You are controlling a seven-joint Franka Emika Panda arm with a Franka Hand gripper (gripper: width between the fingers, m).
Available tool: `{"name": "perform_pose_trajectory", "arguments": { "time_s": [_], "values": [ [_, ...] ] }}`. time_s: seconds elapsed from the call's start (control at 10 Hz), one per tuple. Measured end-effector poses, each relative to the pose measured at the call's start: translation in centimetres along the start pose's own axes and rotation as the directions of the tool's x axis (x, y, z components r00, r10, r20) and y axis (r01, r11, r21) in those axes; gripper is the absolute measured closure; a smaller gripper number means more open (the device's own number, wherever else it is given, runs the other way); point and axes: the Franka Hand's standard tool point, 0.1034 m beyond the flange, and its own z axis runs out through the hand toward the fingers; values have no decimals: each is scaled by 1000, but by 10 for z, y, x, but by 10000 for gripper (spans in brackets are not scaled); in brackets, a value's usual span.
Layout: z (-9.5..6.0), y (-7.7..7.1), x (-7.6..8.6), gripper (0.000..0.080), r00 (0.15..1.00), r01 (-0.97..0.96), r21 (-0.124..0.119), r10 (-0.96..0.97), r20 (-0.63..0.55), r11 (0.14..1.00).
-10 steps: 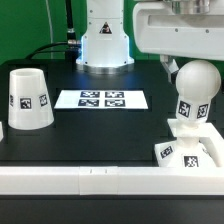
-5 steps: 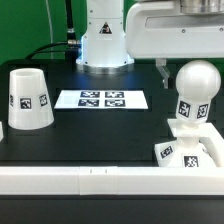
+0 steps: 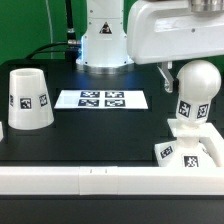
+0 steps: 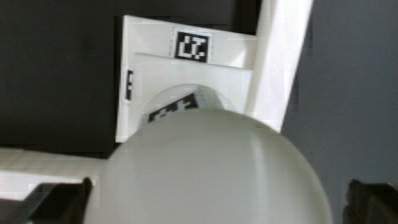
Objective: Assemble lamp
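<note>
The rounded white bulb (image 3: 195, 90) stands upright on the flat square base (image 3: 186, 152) at the exterior view's right. My gripper (image 3: 190, 72) is open and straddles the bulb's round top; one dark finger (image 3: 166, 72) is on each side of it. In the wrist view the bulb (image 4: 214, 170) fills the space between the fingers (image 4: 63, 203), with a narrow gap on one side, and the base (image 4: 178, 75) lies beyond it. The cone shade (image 3: 28, 98) stands alone at the exterior view's left.
The marker board (image 3: 101, 99) lies flat in the middle of the black table. A white wall (image 3: 90, 180) runs along the front edge. The arm's base (image 3: 103, 40) stands at the back centre.
My gripper has turned in place and still sits around the bulb's top. The bulb, base and shade have not moved.
</note>
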Motion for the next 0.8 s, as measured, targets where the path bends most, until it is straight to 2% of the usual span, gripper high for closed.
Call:
{"name": "perform_pose_trajectory", "arguments": {
  "time_s": [0.2,0.3,0.4,0.6,0.8],
  "values": [
    [0,0,0,101,992,125,-5,-125,1,992],
    [0,0,1,101,967,254,-28,-254,1,967],
    [-1,1,3,101,926,377,-44,-377,1,925],
    [-1,4,3,101,833,553,-46,-553,18,832],
    [-1,1,3,101,728,685,-51,-684,34,727]
  ]
}}
